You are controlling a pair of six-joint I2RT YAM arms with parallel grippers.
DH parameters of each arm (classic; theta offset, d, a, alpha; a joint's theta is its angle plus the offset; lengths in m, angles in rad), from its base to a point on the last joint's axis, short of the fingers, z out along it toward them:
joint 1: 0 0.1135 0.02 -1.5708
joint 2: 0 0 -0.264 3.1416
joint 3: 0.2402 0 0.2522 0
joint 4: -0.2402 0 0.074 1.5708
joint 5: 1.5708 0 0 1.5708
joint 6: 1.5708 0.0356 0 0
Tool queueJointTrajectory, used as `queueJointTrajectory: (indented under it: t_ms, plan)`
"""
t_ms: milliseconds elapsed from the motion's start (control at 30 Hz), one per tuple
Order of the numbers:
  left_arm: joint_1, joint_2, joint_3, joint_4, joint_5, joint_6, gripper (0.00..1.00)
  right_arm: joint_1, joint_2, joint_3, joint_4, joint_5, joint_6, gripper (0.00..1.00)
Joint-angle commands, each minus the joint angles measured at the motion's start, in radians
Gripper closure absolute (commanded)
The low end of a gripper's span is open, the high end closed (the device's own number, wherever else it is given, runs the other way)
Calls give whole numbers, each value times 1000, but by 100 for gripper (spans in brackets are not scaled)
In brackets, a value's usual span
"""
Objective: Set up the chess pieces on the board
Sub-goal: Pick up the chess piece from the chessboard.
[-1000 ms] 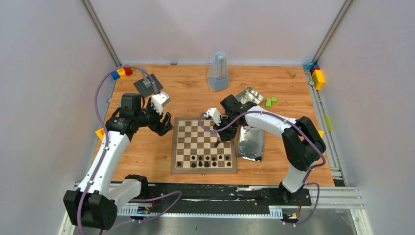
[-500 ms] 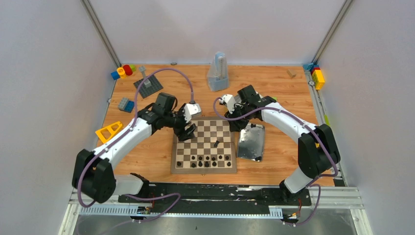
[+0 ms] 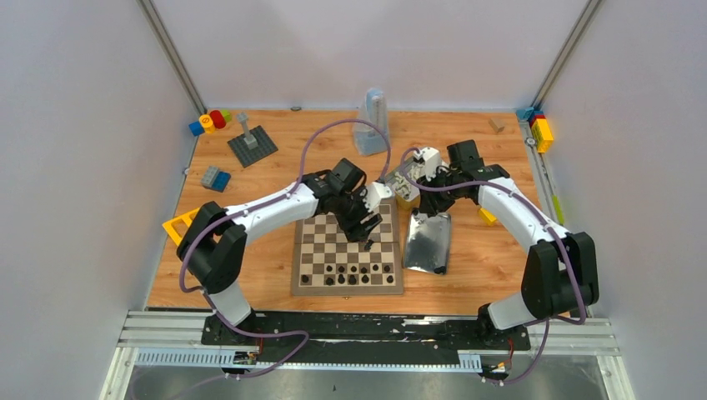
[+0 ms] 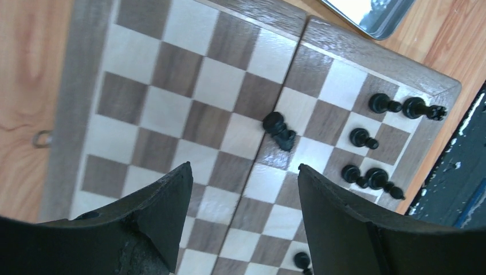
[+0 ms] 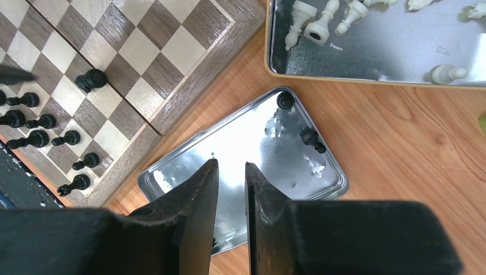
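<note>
plainly, the fingers of the left gripper (image 4: 243, 175) stand wide apart and empty above the board (image 4: 66, 132), a lone black piece (image 4: 279, 130) sitting on a mid-board square ahead of them; those of the right gripper (image 5: 231, 169) show only a narrow empty gap over the silver tin (image 5: 246, 137) holding three black pieces (image 5: 311, 139). closing off-centre could squirt the small glossy piece sideways into the black row (image 4: 360, 137) at the board's near edge.
</note>
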Motion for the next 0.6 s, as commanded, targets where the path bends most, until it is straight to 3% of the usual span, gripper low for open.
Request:
queueJointTrajectory:
  t_ms: [0, 233, 567]
  plan:
    - [-77, 34, 52, -37, -96, -120, 25, -18, -46, -14, 46, -45, 17, 76]
    - [-142, 85, 84, -25, -184, -162, 24, -27, -42, -25, 52, -47, 13, 76]
    - [-168, 173, 173, -58, -217, -175, 33, -32, -41, -36, 57, -44, 6, 76]
